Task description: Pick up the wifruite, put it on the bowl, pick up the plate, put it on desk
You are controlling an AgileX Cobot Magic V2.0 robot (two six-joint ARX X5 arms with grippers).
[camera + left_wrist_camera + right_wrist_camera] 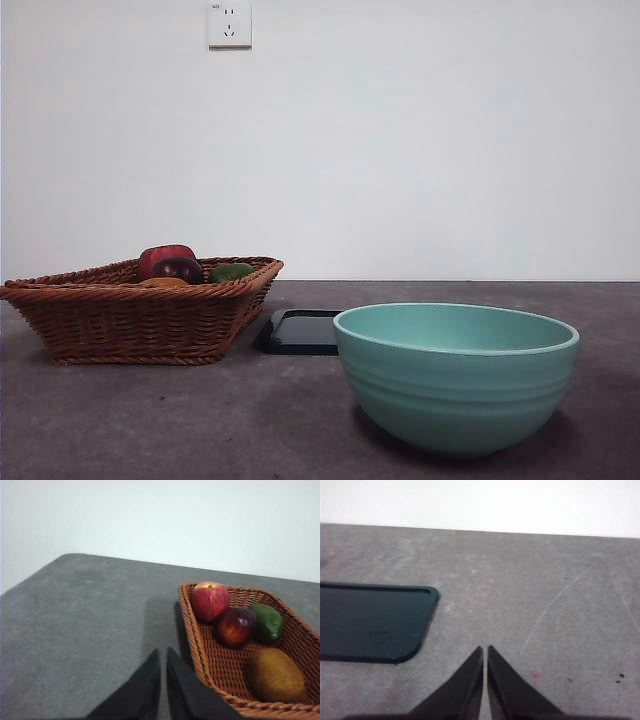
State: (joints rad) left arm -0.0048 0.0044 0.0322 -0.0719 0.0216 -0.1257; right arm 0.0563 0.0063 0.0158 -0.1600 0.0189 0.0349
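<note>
Wifruite (276, 675) lies in basket (210, 672), beside closed left gripper (163, 656).

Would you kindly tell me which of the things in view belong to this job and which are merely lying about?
Part of the job:
- wifruite, in the basket
- bowl
- plate, dark, flat on the desk

Just lying about:
- wicker basket
- red apple
- dark purple-red fruit
- green fruit
- wall socket
</note>
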